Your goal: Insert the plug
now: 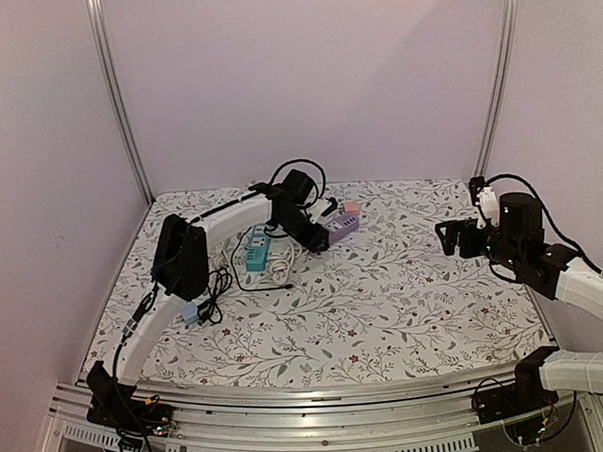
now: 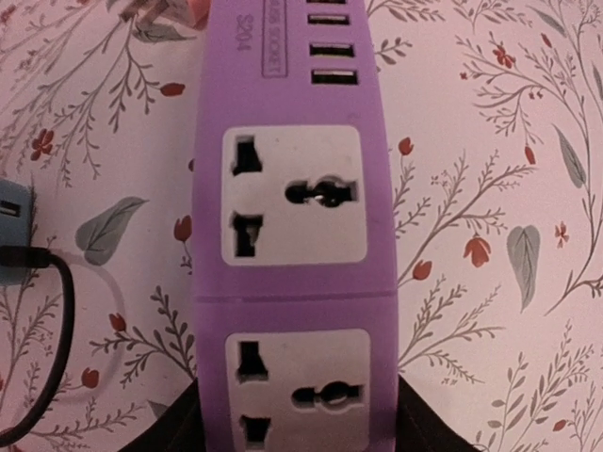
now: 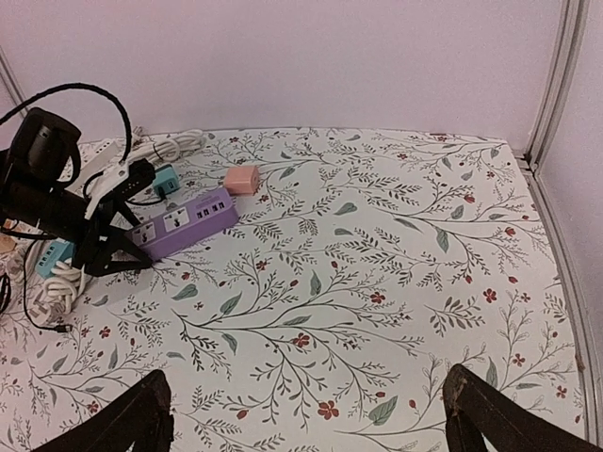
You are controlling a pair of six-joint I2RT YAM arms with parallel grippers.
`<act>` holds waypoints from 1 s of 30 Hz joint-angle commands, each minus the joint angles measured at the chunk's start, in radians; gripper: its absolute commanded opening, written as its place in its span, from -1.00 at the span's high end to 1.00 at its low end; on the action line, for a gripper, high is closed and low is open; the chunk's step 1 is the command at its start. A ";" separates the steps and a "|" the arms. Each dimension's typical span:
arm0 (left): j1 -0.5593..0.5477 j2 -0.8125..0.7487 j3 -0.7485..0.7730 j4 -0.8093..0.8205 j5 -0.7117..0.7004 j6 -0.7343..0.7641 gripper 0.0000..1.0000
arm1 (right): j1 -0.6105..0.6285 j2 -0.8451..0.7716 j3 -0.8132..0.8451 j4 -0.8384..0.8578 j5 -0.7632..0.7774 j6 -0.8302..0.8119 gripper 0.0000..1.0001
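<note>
A purple power strip (image 1: 340,225) with white sockets lies at the back of the table. It fills the left wrist view (image 2: 292,188). My left gripper (image 1: 315,235) has its two black fingers (image 2: 179,424) pressed against both sides of the strip's near end. A small pink plug (image 1: 349,208) lies just beyond the strip's far end, also seen in the right wrist view (image 3: 243,179). My right gripper (image 1: 452,237) hangs open and empty above the right side of the table, far from both; its fingertips (image 3: 141,414) are wide apart.
A teal power strip (image 1: 256,251) with a white coiled cable lies left of the purple one. A black cable (image 1: 219,285) and a small blue adapter (image 1: 191,313) lie nearer the left edge. A teal plug (image 3: 165,179) sits behind the purple strip. Walls and metal posts enclose the table.
</note>
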 commanded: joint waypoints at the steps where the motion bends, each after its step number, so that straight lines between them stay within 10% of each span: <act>1: -0.002 -0.018 -0.042 -0.032 0.028 0.041 0.06 | -0.007 0.013 0.040 -0.004 -0.021 0.012 -0.98; 6: -0.045 -0.165 -0.281 -0.020 0.096 0.172 0.40 | -0.005 0.082 0.124 -0.024 0.008 0.059 -0.98; 16: -0.231 -0.457 -0.822 0.045 0.142 0.314 0.37 | -0.006 0.691 0.768 -0.280 -0.096 0.155 -0.92; 23: -0.239 -0.557 -0.943 0.091 0.181 0.234 -0.36 | -0.008 1.171 1.234 -0.323 -0.291 0.304 -0.72; 25: -0.238 -0.598 -0.972 0.106 0.159 0.224 -0.83 | -0.008 1.297 1.366 -0.326 -0.319 0.371 -0.68; 30: -0.231 -0.726 -1.070 0.176 0.117 0.225 -0.99 | -0.009 1.535 1.576 -0.278 -0.368 0.582 -0.52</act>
